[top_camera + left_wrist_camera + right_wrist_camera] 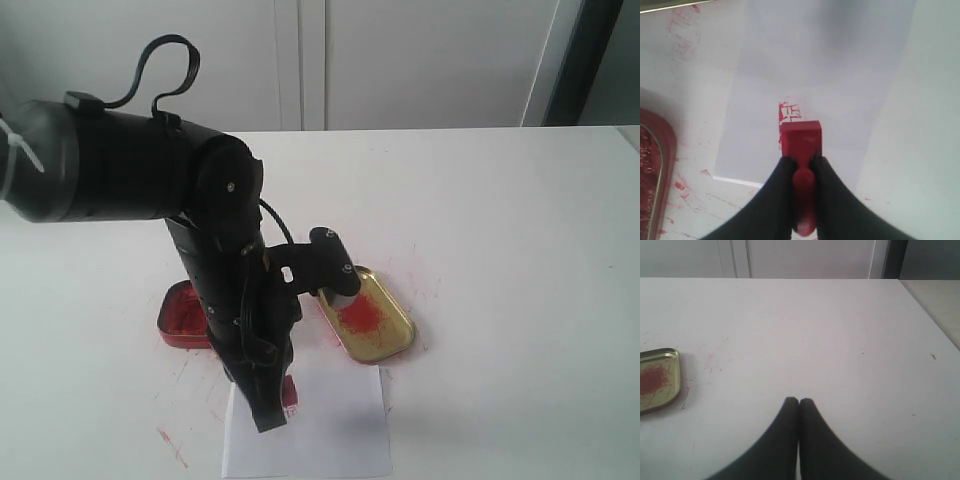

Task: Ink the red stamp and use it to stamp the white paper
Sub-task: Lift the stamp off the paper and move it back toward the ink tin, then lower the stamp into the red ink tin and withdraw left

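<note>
left gripper [804, 161] grips red stamp [800, 139] | square block, knob | white paper [830, 70] marked

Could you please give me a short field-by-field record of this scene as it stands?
Left tool: shut on small red square-based stamp
Stamp position: over plain white paper sheet, beside red stamp mark; contact unclear
Right tool: shut, empty, above white tabletop
Red oblong ink tin: open, on tabletop near paper
Gold oblong lid: red smear inside, near paper
</note>
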Controlling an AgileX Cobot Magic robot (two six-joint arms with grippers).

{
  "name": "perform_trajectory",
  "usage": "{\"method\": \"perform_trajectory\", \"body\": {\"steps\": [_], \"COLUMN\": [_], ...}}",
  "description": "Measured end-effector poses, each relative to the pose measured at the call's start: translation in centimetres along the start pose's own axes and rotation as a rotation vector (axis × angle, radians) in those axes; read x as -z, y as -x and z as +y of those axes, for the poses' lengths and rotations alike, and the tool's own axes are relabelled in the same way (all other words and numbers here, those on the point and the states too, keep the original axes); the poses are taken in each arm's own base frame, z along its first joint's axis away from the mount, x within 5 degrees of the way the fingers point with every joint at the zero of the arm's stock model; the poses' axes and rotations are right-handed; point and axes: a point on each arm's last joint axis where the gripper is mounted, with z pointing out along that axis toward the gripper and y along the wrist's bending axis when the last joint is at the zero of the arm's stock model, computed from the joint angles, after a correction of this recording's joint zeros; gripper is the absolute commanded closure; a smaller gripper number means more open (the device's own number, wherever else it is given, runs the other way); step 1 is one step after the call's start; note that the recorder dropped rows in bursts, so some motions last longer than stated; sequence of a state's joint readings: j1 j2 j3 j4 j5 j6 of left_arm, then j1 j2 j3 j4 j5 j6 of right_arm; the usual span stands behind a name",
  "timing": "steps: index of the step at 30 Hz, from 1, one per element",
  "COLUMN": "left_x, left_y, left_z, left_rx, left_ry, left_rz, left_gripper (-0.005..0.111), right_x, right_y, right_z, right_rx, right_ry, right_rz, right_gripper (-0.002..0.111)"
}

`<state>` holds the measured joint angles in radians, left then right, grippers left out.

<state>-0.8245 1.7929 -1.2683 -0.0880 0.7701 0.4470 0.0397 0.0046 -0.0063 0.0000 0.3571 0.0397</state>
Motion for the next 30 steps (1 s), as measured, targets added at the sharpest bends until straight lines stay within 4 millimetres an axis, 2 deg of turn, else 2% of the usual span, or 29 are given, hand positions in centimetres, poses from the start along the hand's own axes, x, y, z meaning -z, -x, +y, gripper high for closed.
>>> {"method": "perform_trajectory", "body": {"steps": [11,16,22,30], "left_x": [0.5,1.0,4.1,7.1], "left_y": [0.2,-0.7,-1.8,-3.1], "left_z": [0.3,1.8,3.9,4.6], "left_rx": [0.02,0.131,0.284,0.416], "left_ry": [-0.012,-0.055,-0.034,-0.004], "left_rz": [-0.016,-0.054,-0.202,-0.287], "left_gripper": [0.107,0.107,0.107,0.107], "right_x": [0.0,0.0,0.0,0.0], "right_y": [0.0,0.0,0.0,0.0], "right_z": [0.0,0.0,0.0,0.0], "right_rx": [0.0,0.0,0.0,0.0], "right_ry": [0.0,0.0,0.0,0.0], "right_rz": [0.0,0.0,0.0,0.0], "right_gripper": [0.108,0.108,0.108,0.108]}}
